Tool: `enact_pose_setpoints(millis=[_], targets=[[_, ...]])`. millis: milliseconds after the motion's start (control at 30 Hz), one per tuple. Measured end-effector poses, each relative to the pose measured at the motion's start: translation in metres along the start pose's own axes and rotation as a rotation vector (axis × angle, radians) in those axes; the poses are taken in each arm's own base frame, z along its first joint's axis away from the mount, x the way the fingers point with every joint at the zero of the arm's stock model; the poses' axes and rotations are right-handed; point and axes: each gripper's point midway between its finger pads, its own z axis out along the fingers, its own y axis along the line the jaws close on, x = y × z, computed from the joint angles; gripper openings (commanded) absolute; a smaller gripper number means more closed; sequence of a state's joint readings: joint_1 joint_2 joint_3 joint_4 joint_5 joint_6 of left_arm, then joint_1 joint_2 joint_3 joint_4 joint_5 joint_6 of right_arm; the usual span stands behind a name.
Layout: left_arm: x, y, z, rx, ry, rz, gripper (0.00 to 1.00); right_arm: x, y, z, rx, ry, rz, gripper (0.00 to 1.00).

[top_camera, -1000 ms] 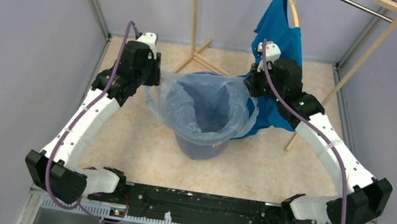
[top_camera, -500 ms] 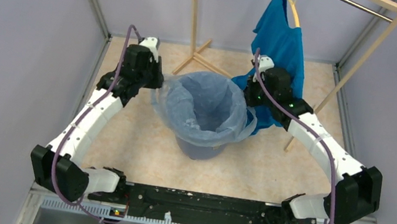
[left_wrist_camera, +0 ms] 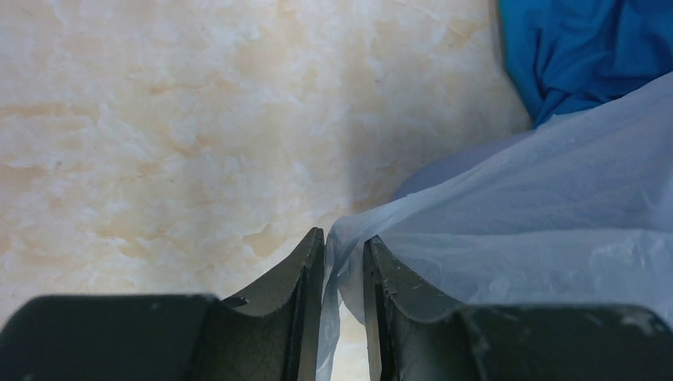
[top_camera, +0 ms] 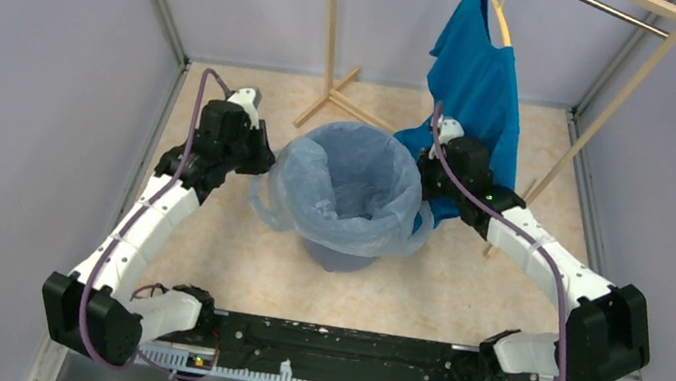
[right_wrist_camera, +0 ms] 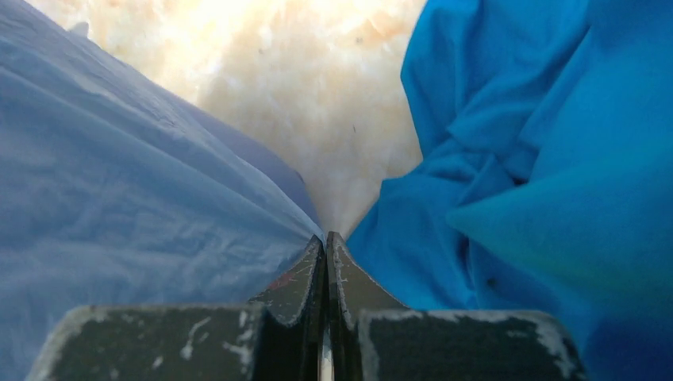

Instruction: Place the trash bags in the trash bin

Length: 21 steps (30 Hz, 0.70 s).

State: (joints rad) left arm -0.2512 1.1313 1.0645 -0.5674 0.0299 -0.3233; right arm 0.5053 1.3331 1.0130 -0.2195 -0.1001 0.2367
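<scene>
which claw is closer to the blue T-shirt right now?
Right. The right claw pinches the trash bag right beside the T-shirt; the left claw grips the trash bag on the opposite side of the bin.

Both slim arms mounted on the long black base rail (top_camera: 346, 345) have white plastic link shells (top_camera: 139, 224) between blocky black joint housings (top_camera: 607, 337). A purple cable (top_camera: 186, 136) runs along each. The left gripper (left_wrist_camera: 343, 246) and right gripper (right_wrist_camera: 324, 242) have matte black wedge-shaped fingers (left_wrist_camera: 294, 294), chipped pale at their edges.
</scene>
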Motion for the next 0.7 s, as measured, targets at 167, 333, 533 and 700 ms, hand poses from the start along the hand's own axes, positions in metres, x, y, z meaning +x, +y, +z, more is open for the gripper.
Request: enact_pose_setpoints(millis=[167,333,533,700], targets=[[0.002,-0.007,0.004,0.039,0.006,-0.023,0.23,0.012,-0.001,0.000,0.000,0.027,0.021,0.00],[0.047,0.007,0.020,0.002,0.105,-0.067,0.22,0.003,0.006,0.000,-0.029,-0.002,0.037,0.00],[0.071,0.015,0.017,-0.025,0.150,-0.094,0.41,0.004,0.008,0.001,-0.042,-0.005,0.053,0.11],[0.049,0.017,-0.004,-0.058,0.094,-0.084,0.59,0.010,0.000,-0.014,0.009,0.018,0.044,0.36]])
